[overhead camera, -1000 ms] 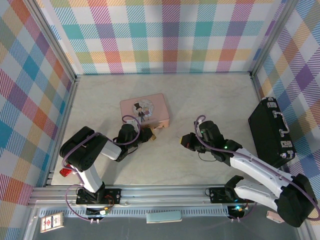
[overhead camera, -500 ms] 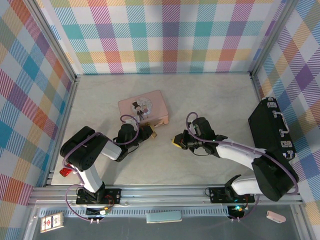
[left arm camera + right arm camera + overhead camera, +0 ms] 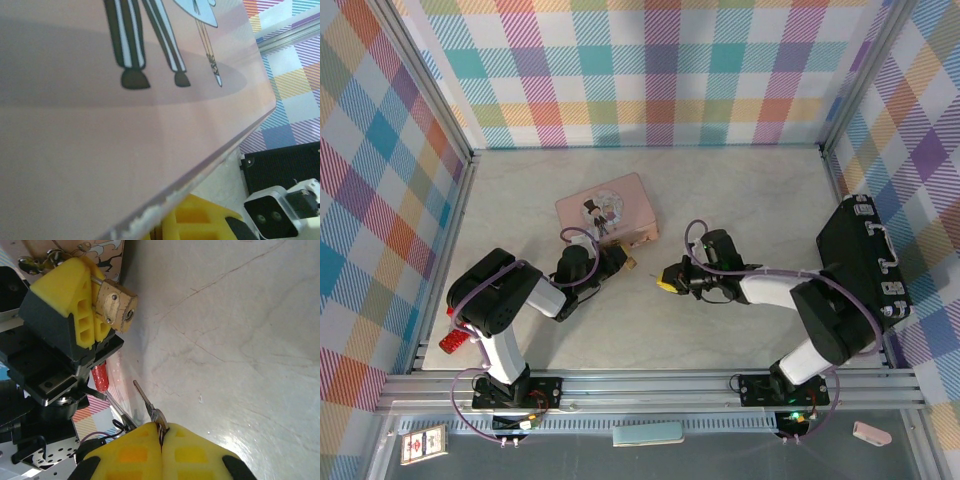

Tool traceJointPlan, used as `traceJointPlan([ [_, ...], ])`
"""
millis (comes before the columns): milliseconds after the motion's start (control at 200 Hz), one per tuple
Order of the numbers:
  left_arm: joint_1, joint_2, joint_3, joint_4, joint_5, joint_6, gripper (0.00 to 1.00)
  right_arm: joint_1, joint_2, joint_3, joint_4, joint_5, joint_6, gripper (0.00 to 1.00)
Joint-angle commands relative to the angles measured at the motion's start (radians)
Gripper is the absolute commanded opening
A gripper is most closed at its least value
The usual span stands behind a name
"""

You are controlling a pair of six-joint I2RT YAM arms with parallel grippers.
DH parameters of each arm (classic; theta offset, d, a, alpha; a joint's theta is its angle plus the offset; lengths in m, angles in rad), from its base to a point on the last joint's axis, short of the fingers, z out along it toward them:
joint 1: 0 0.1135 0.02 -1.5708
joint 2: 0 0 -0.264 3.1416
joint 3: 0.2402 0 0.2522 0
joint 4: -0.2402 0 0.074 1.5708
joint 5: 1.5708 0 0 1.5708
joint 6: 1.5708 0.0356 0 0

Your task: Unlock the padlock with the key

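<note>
We see the padlock (image 3: 116, 305) in the upper left of the right wrist view. Its brass body juts out past the yellow fingers (image 3: 75, 290) of the left gripper (image 3: 96, 315), which is clamped closed on the shackle end. A small round hole on the body's end face is turned our way.

Just below it is the key (image 3: 147, 402), a thin silvery sliver. The right gripper (image 3: 161, 437) pinches it by the head with its pads pressed together, and the blade pokes up toward the padlock. The key's tip and the brass are apart, with bare table (image 3: 240, 340) showing between them.

From above, the two grippers face each other near the middle of the table. The left gripper (image 3: 616, 262) sits at the near edge of the pink tin (image 3: 608, 210), and the right gripper (image 3: 670, 282) is just to its right. The key is just big enough for us to make out from up there.

The left wrist camera looks across the tin's printed lid (image 3: 125, 130), with one yellow finger (image 3: 192, 220) under its rim. A black case (image 3: 865, 262) lies well off at the right wall.
</note>
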Motion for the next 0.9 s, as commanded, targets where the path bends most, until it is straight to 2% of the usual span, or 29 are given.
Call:
traceJointPlan([
  [0, -0.010, 0.024, 0.017, -0.015, 0.132, -0.182, 0.03, -0.007, 0.058, 0.043, 0.129, -0.062, 0.029, 0.00],
  [205, -0.010, 0.009, 0.024, -0.047, 0.132, -0.177, 0.03, -0.005, 0.094, 0.085, 0.122, -0.039, -0.010, 0.00],
  [460, -0.010, 0.008, 0.027, -0.048, 0.135, -0.179, 0.03, -0.005, 0.210, 0.072, 0.346, -0.070, 0.085, 0.00],
  [895, -0.010, 0.007, 0.028, -0.050, 0.135, -0.178, 0.03, -0.005, 0.296, 0.050, 0.477, -0.067, 0.122, 0.00],
])
